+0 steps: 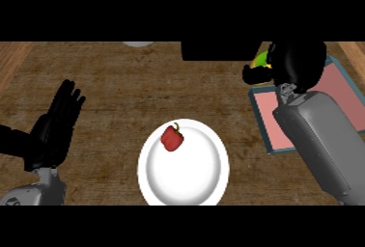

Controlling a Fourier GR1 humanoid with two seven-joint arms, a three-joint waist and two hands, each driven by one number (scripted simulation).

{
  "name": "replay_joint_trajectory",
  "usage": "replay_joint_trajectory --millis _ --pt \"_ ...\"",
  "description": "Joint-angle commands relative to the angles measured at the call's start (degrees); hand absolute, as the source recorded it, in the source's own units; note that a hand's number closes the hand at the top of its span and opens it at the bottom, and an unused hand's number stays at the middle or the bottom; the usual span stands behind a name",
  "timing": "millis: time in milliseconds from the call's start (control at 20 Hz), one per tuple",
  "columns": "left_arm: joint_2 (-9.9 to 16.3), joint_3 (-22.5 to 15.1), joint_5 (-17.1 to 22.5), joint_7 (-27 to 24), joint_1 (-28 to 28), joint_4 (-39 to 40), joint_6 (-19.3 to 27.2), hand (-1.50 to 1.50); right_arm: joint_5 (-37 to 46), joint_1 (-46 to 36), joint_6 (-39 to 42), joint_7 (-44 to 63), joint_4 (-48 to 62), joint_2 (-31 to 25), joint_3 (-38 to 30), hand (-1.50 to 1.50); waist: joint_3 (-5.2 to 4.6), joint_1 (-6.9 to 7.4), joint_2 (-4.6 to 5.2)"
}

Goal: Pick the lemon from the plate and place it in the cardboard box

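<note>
Fingers of the right hand [296, 60] curl round a small yellow-green thing, the lemon [261, 59], of which only a sliver shows at the hand's left side; the rest is hidden behind the black palm. That hand sits near the table's far right corner, its grey forearm [324, 144] running back toward the near edge on the right. Under the hand and forearm lies a flat pinkish panel with a teal rim, the cardboard box [342, 79], which reaches toward the table's right edge. Whether the lemon hangs above the box or touches it cannot be told, since the hand covers that spot. Just left of the hand, at the far edge, a dark rectangular block [217, 50] stands on the wood.

A white plate [184, 178] rests nearer the middle of the table [128, 96], toward its near edge and well apart from the box. On the plate's far left part lies a red bell pepper [172, 138] with a short stem pointing away from the near edge.

At the left side of the table the left hand [53, 130] rests open, fingers straight and together, pointing toward the far edge, holding nothing. A pale rounded object [138, 44] shows only partly at the far edge, left of the dark block.
</note>
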Motion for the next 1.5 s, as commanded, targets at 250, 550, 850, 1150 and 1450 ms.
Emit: replay_joint_trajectory --millis 250,550,850,1150,1450 --pt "-1.2 -1.2 -0.41 -1.65 2.39 -0.26 -0.47 0.0 -9.13 5.41 12.13 -4.2 11.81 -1.54 -5.78 -1.5 0.01 0.33 0.13" --pt "0.69 1.48 0.81 0.7 -1.06 0.04 -0.15 0.0 -5.61 6.7 -7.33 -16.11 11.86 -2.55 -8.6 -1.5 0.06 0.38 0.09" --pt "-0.33 -0.29 -0.18 0.93 -0.92 -0.13 0.16 0.0 -8.61 5.11 -24.07 -23.32 8.99 -1.57 -15.15 -1.5 0.15 0.72 0.27" --pt "-0.68 0.24 -0.33 -0.89 1.69 -0.67 0.39 0.0 -21.12 8.32 -25.7 -22.28 -2.32 3.2 -22.4 -1.5 0.11 -0.35 -0.32" --pt "-0.38 0.42 -0.74 -1.61 1.61 1.36 -0.03 0.0 -33.98 13.19 -27.56 -28.52 -10.77 4.25 -29.36 -1.5 0.06 -0.6 -0.08"
